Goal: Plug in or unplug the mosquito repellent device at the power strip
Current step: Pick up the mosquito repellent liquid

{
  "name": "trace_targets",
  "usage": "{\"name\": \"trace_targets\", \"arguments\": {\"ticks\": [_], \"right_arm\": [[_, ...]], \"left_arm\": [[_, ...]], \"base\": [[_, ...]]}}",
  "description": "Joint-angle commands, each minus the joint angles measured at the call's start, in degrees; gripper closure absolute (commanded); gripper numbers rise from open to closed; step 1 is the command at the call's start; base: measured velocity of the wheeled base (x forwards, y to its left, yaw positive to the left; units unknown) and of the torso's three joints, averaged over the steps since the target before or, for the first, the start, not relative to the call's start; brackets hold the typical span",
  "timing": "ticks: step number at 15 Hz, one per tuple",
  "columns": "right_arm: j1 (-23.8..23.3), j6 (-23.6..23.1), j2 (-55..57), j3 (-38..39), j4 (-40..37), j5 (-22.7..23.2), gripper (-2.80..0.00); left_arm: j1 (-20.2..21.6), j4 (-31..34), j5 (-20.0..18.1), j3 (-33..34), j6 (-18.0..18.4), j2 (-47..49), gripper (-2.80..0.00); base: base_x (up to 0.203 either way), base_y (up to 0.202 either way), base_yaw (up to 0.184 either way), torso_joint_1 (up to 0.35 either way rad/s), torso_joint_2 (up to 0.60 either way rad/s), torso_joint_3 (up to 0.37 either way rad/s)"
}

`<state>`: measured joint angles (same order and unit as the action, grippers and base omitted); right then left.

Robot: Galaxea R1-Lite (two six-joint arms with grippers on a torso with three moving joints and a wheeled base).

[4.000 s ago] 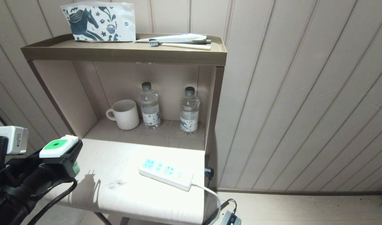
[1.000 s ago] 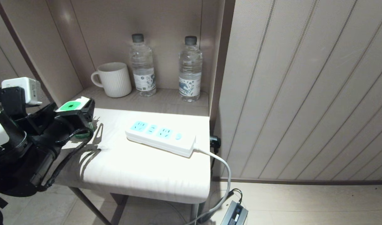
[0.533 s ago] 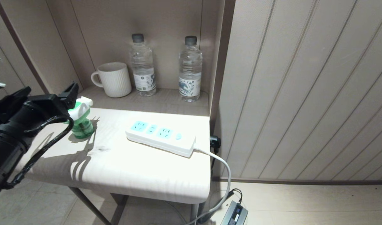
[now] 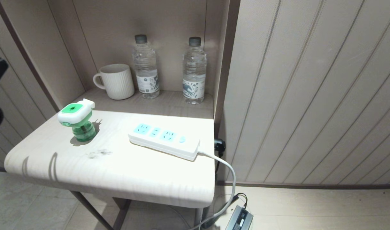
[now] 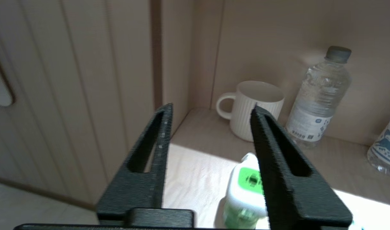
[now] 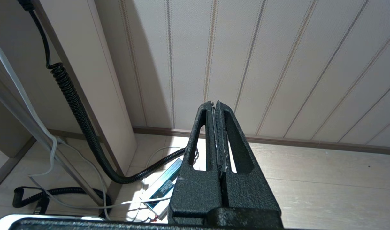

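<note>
— Where's the mosquito repellent device (image 4: 77,123)?

— Upright on the tabletop (image 4: 124,172), well left of the power strip (image 4: 164,140), unplugged. From my console, the left claw (image 5: 210,134) hangs back to the left of it, jaws spread, gripping nothing.

— And the other arm?

— My right claw (image 6: 215,134) is parked low near the floor, fingers pressed together.

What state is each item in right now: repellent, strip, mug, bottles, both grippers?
mosquito repellent device: unplugged, upright on the table, free of both grippers.
power strip: flat on the table, all sockets vacant, cord attached.
mug: upright on the shelf.
two water bottles: upright, capped.
left gripper: open, holding nothing, off the device.
right gripper: shut, holding nothing, parked low near the floor.
</note>
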<state>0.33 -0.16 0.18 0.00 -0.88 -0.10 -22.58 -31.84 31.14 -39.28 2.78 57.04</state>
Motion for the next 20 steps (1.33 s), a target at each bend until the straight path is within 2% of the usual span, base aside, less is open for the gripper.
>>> {"name": "trace_targets", "arguments": {"ticks": [1, 2, 4, 5, 8, 10, 11, 13, 14, 15, 17, 20], "right_arm": [[0.02, -0.02, 0.08, 0.0, 0.0, 0.01, 0.0], [0.02, -0.02, 0.08, 0.0, 0.0, 0.01, 0.0], [0.02, -0.02, 0.08, 0.0, 0.0, 0.01, 0.0], [0.02, -0.02, 0.08, 0.0, 0.0, 0.01, 0.0], [0.02, -0.02, 0.08, 0.0, 0.0, 0.01, 0.0], [0.02, -0.02, 0.08, 0.0, 0.0, 0.01, 0.0], [0.02, -0.02, 0.08, 0.0, 0.0, 0.01, 0.0], [0.02, -0.02, 0.08, 0.0, 0.0, 0.1, 0.0], [0.02, -0.02, 0.08, 0.0, 0.0, 0.02, 0.0], [0.02, -0.02, 0.08, 0.0, 0.0, 0.1, 0.0], [0.02, -0.02, 0.08, 0.0, 0.0, 0.1, 0.0], [0.02, -0.02, 0.08, 0.0, 0.0, 0.04, 0.0]], "left_arm": [[-0.01, 10.04, 1.15, -2.17, 0.03, -10.46, 0.0], [-0.01, 15.33, 1.97, -2.91, 0.03, -13.18, 0.0], [0.0, 18.17, 3.22, -3.57, 0.01, -14.32, 0.0], [0.01, 22.33, 4.52, -3.67, -0.03, -16.1, 0.0], [0.85, 42.22, 10.02, -2.88, -1.59, -31.71, 0.0], [2.93, 56.21, 13.74, 0.64, -8.65, -39.92, 0.0], [4.07, 59.99, 15.1, 4.23, -12.01, -41.15, 0.0], [7.71, 61.92, 16.33, 12.42, -16.75, -41.1, 0.0], [11.43, 61.04, 16.18, 15.1, -17.73, -41.08, 0.0], [14.19, 58.92, 14.48, 18.33, -17.77, -41.1, 0.0], [20.08, 55.48, 9.48, 22.14, -15.53, -42.34, 0.0], [22.46, 51.94, -0.74, 26.73, -11.11, -51.97, 0.0]], "base": [[0.0, 0.0, 0.0, 0.0, 0.0, 0.0], [0.0, 0.0, 0.0, 0.0, 0.0, 0.0], [0.0, 0.0, 0.0, 0.0, 0.0, 0.0], [0.0, 0.0, 0.0, 0.0, 0.0, 0.0], [0.0, 0.0, 0.0, 0.0, 0.0, 0.0], [0.0, 0.0, 0.0, 0.0, 0.0, 0.0], [0.0, 0.0, 0.0, 0.0, 0.0, 0.0], [0.0, 0.0, 0.0, 0.0, 0.0, 0.0], [0.0, 0.0, 0.0, 0.0, 0.0, 0.0], [0.0, 0.0, 0.0, 0.0, 0.0, 0.0], [0.0, 0.0, 0.0, 0.0, 0.0, 0.0], [0.0, 0.0, 0.0, 0.0, 0.0, 0.0]]}}
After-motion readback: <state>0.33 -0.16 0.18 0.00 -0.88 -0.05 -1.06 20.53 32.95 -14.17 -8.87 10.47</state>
